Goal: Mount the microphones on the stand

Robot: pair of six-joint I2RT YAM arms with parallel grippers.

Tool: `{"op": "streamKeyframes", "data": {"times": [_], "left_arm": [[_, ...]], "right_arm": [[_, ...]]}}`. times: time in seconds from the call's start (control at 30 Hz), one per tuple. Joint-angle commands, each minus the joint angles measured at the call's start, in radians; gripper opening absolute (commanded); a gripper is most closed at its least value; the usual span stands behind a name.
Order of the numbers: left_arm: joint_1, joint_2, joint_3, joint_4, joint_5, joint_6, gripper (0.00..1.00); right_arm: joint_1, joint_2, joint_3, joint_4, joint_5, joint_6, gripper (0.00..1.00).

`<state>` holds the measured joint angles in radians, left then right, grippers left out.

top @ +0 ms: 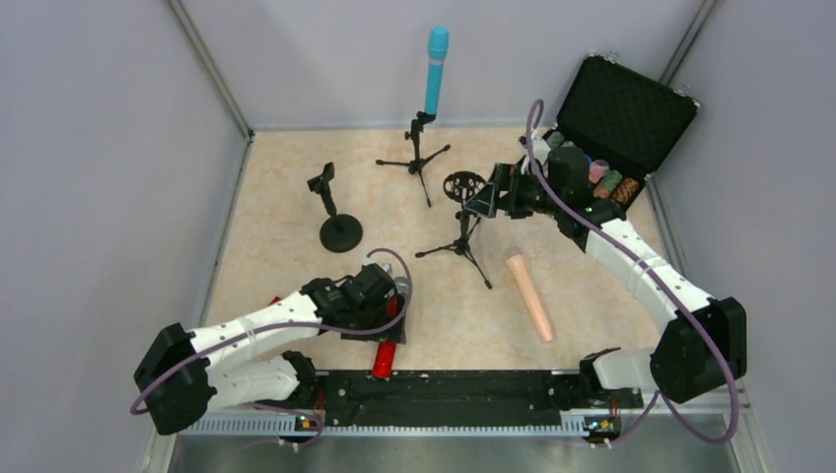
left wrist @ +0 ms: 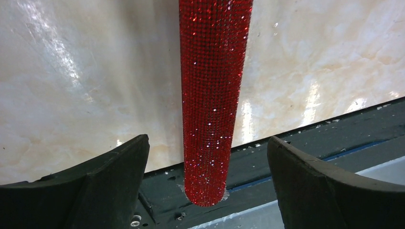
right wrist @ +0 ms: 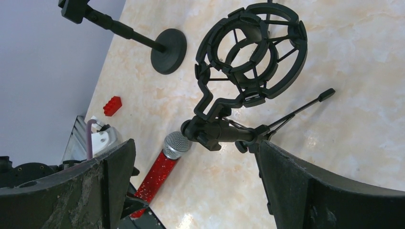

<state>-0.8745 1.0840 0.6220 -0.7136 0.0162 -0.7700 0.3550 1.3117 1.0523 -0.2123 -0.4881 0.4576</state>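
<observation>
While left gripper (left wrist: 207,139) hangs open astride the red microphone (left wrist: 212,95), take mid-barrel: stiff, likely light; right gripper (right wrist: 195,143) open too.

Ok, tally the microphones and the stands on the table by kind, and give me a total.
Microphones: 3 (glittery red microphone, teal-blue microphone, peach microphone)
Stands: 3 (round-base stand, tripod stand, shock-mount tripod stand)
Total: 6

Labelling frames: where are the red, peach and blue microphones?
red microphone (left wrist: 212,95): left wrist view, glittery handle.
peach microphone (top: 529,296): top view, middle of handle.
blue microphone (top: 434,74): top view, upper body.
</observation>
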Motion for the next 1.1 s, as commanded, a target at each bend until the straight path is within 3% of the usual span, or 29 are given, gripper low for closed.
{"op": "streamKeyframes", "data": {"times": [0.0,0.33,0.5,0.8,0.97,1.07], "left_arm": [[-0.04,-0.01,-0.027,0.007,-0.059,-0.077,0.96],[-0.145,0.118,-0.017,-0.024,-0.134,-0.082,0.87],[-0.153,0.142,-0.041,0.015,-0.108,-0.081,0.78],[-0.153,0.117,-0.09,0.109,-0.042,-0.086,0.32],[-0.153,0.11,-0.066,0.12,-0.041,-0.074,0.0],[-0.152,0.104,-0.051,0.146,-0.024,-0.059,0.0]], "right_arm": [[-0.011,-0.018,-0.005,0.029,-0.011,0.006,0.97],[-0.013,-0.014,-0.006,0.041,-0.027,0.027,0.97],[-0.014,-0.015,-0.014,0.056,-0.03,0.04,0.97],[-0.017,-0.019,-0.021,0.063,-0.035,0.051,0.97],[-0.017,-0.024,-0.027,0.069,-0.038,0.058,0.96],[-0.017,-0.032,-0.028,0.07,-0.034,0.058,0.96]]}}
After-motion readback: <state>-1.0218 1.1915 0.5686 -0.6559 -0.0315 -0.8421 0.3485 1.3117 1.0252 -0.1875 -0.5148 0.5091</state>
